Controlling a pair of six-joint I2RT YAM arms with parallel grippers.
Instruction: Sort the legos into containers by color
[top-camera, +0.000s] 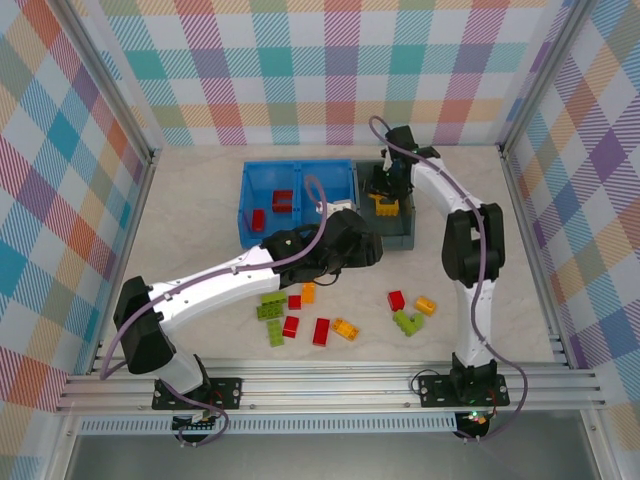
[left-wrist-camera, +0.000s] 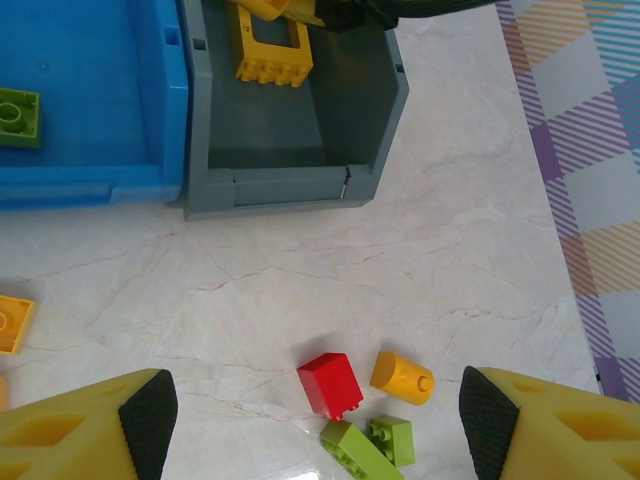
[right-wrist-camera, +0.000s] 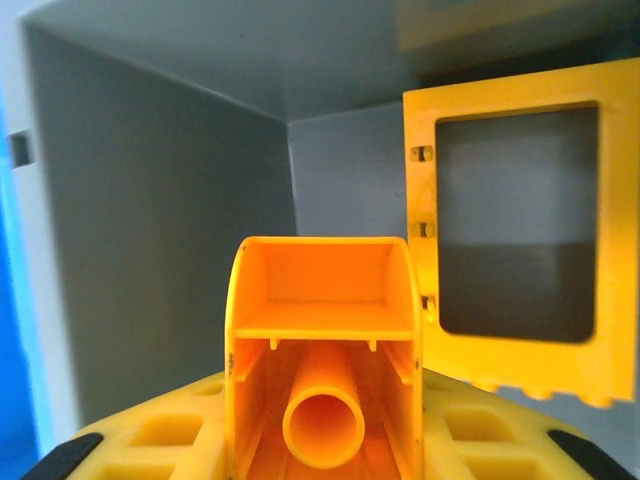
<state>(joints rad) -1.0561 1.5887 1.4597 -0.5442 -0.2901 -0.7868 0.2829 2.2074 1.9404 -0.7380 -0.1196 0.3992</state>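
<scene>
Marble table (left-wrist-camera: 400, 280), grey bin (left-wrist-camera: 290, 185), yellow frame (left-wrist-camera: 272, 68) inside

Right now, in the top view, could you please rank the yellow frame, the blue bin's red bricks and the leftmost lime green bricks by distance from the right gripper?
From the right gripper:
1. Yellow frame, beside it in the grey bin.
2. Red bricks, blue bin's left compartment.
3. Lime green bricks, near-left on the table.

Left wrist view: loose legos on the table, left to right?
Orange brick at the left edge → red brick → yellow cylinder. The green pair below spans the red brick and the cylinder, so it is left out of the order.
</scene>
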